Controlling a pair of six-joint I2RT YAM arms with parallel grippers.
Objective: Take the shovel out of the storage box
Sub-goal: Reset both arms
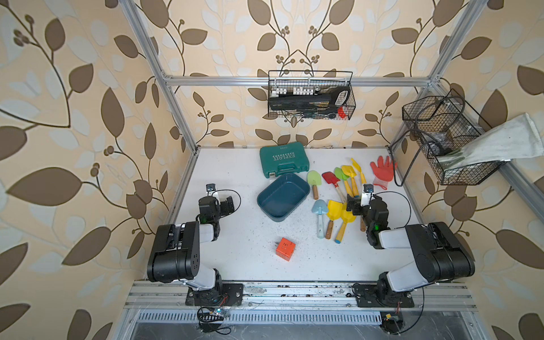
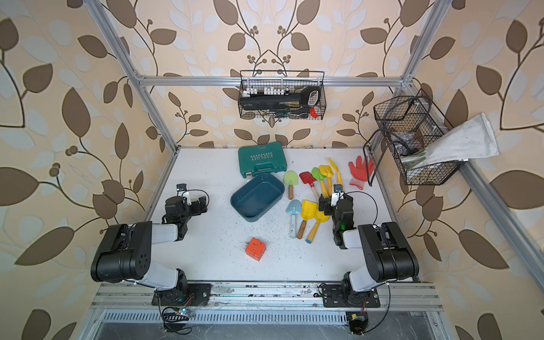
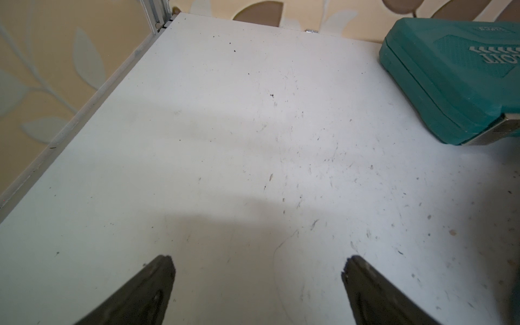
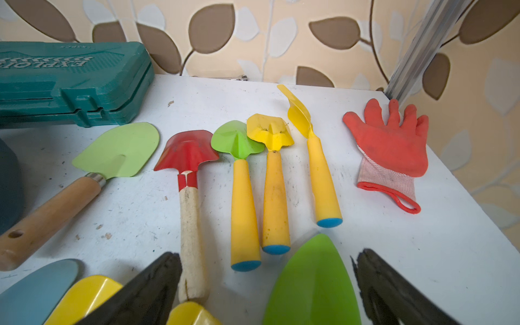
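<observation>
both pairs of jaws gape wide, empty. storage box (image 1: 283, 196) looks bare; right gripper (image 4: 267, 256) could knock the shovels (image 4: 309, 281) lying beneath it.

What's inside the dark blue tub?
Nothing shows inside the storage box, only its bare bottom in both top views. The shovels lie outside on the table. Its near wall may hide a thin strip.
</observation>
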